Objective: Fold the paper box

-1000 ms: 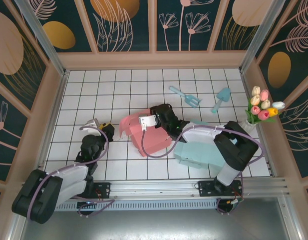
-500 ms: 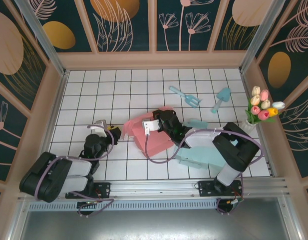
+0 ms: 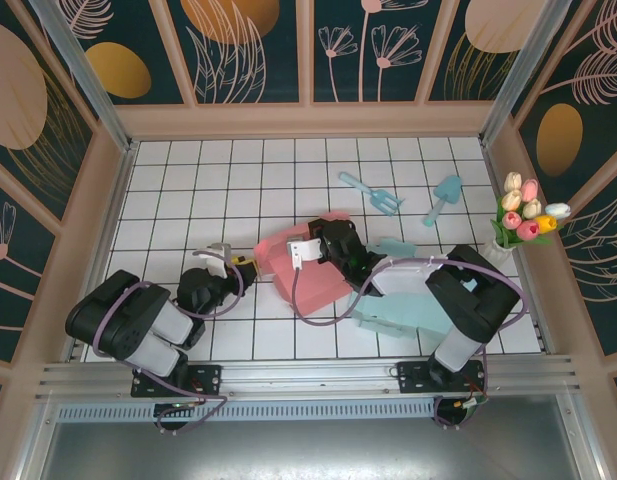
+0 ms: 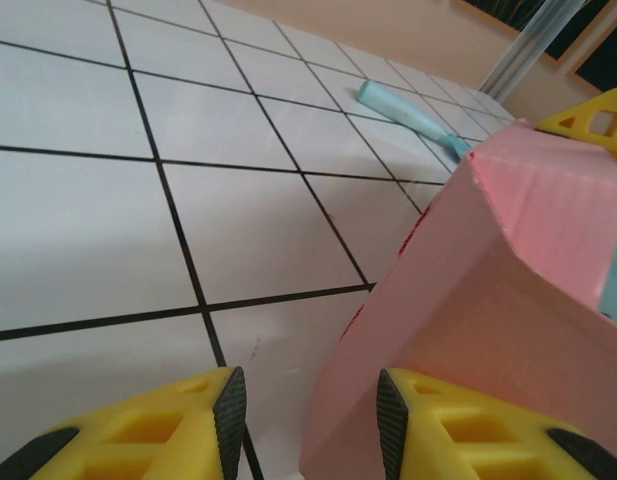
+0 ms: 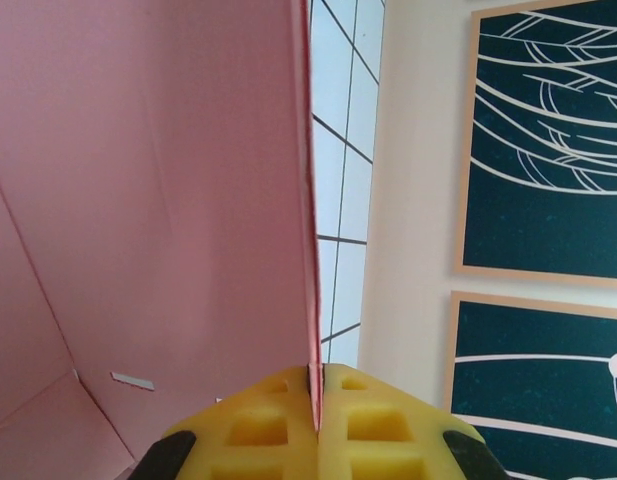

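Note:
The pink paper box [image 3: 306,272] lies partly raised in the middle of the tiled table. My right gripper [image 3: 324,247] is at its far upper side. In the right wrist view the yellow fingers [image 5: 388,425] are shut on the thin edge of a pink panel [image 5: 148,200]. My left gripper [image 3: 246,268] sits low at the box's left edge. In the left wrist view it [image 4: 310,420] is open, and a corner of the pink box [image 4: 488,300] reaches into the gap close to the right finger [image 4: 458,425], apart from the left one.
A flat light-blue paper box [image 3: 408,300] lies right of the pink one, under the right arm. A blue toy rake [image 3: 371,192] and shovel [image 3: 443,198] lie farther back. A vase of tulips [image 3: 523,215] stands by the right wall. Wooden walls ring the table.
My left gripper has slid right across the tiles up to the pink box's left edge. The box's left flaps have folded in. The right gripper has kept its grip.

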Motion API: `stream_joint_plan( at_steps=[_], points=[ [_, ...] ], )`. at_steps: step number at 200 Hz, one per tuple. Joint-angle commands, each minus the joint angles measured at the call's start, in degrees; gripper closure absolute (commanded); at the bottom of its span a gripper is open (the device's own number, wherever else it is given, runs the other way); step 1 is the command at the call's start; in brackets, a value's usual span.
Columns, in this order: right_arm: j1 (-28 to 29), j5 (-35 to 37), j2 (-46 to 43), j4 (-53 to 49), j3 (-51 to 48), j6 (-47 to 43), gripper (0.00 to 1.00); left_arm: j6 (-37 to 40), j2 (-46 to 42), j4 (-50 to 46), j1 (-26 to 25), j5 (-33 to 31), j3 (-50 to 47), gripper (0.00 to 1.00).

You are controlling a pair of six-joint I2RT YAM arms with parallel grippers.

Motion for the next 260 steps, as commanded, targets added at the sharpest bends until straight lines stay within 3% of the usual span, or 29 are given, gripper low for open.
stream_joint_plan(
  at_steps=[1,138,260],
  points=[
    [-0.4,0.6,0.2,0.0,-1.7,1.2,1.0,1.3,-0.3,4.0,-0.5,2.0,0.2,0.58],
    [0.4,3.1,1.1,2.2,-4.3,1.9,1.0,1.5,9.7,16.7,-2.6,5.7,-0.1,0.54],
    [0.6,1.9,1.9,0.6,-3.5,2.6,1.0,3.0,12.5,13.3,-2.7,7.3,5.3,0.54]
  ],
)
